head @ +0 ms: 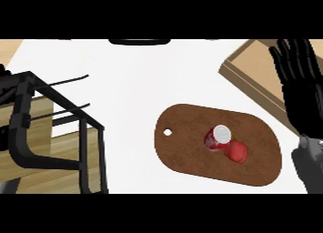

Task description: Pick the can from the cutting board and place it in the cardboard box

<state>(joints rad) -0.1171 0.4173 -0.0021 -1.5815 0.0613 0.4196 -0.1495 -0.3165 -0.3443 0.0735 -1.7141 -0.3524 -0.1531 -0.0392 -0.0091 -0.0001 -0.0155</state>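
Observation:
A red can point(219, 137) with a silver top stands on the brown oval cutting board point(190, 150), near its middle. A small red object point(237, 151) lies against the can's near right side. The cardboard box point(253, 68) sits at the upper right, partly cut off by the view's edge. My right hand point(303, 86) is open with straight fingers pointing up, right of the board and in front of the box, apart from the can. My left hand shows partly at the left edge, behind the rack.
A black wire-frame rack point(49, 132) with a dark curved handle stands at the left over a wooden surface. The white counter point(143, 77) lies between the rack and the board. A dark rim point(139, 41) shows at the top edge.

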